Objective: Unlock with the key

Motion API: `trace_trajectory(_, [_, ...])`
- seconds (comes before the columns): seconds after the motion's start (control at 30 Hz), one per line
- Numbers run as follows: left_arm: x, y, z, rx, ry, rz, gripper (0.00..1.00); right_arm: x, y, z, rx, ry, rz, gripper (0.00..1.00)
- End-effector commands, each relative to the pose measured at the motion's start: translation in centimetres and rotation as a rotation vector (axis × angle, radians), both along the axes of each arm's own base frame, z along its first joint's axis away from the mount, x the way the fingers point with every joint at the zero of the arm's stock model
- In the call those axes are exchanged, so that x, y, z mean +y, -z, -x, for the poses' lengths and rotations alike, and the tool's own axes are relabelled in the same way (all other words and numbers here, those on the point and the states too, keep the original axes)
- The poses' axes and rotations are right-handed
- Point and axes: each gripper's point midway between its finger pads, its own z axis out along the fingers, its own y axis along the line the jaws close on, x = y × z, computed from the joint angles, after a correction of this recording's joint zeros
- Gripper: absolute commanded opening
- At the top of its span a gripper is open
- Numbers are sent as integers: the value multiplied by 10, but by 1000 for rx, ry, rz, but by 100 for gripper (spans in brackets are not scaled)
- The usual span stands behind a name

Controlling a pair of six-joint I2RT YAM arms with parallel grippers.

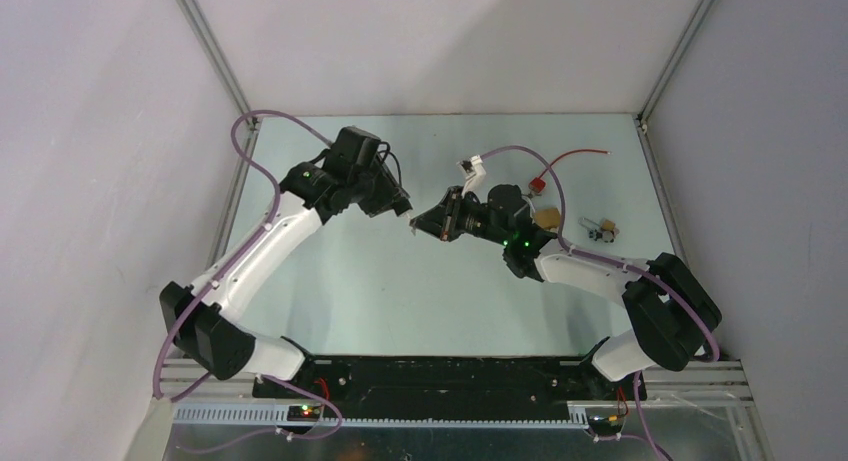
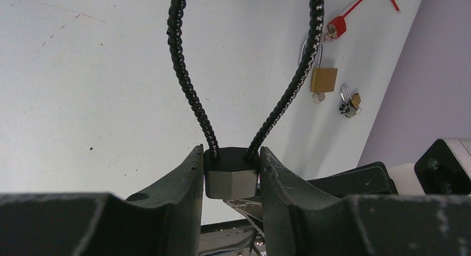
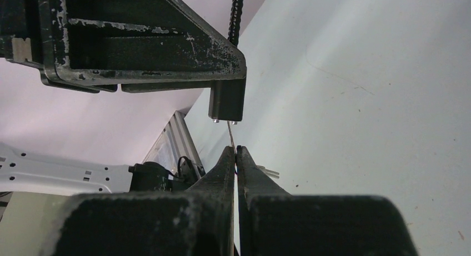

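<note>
Midair, key (image 3: 231,138) against cable lock (image 3: 227,99)

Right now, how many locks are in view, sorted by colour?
Black cable lock, held in the left claw: 1
Red lock, on the table: 1
Brass padlocks, a larger and a smaller, on the table: 2
Total: 4 locks
</note>
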Motion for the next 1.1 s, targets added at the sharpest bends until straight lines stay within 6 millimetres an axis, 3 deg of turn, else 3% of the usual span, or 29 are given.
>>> trace_trajectory(0.0, [-21,-22,29,-31,120,63,22,-4,-48,-8,-168,30,-102,0])
trace_trajectory(0.17, [-21,-29,33,-64,130,77,22,-12,-65,-5,-230,29,-161,0])
trace_trajectory(0.63, [-25,-47,34,-261,140,28,22,-22,-88,-5,-241,28,-261,0])
trace_trajectory(0.73, [-19,-45,35,-304,104,10,22,-22,-100,1,-278,4,-305,0])
trace_trajectory(1.07, [-10,-57,41,-455,-6,171,22,-18,-107,7,-372,-18,-336,0])
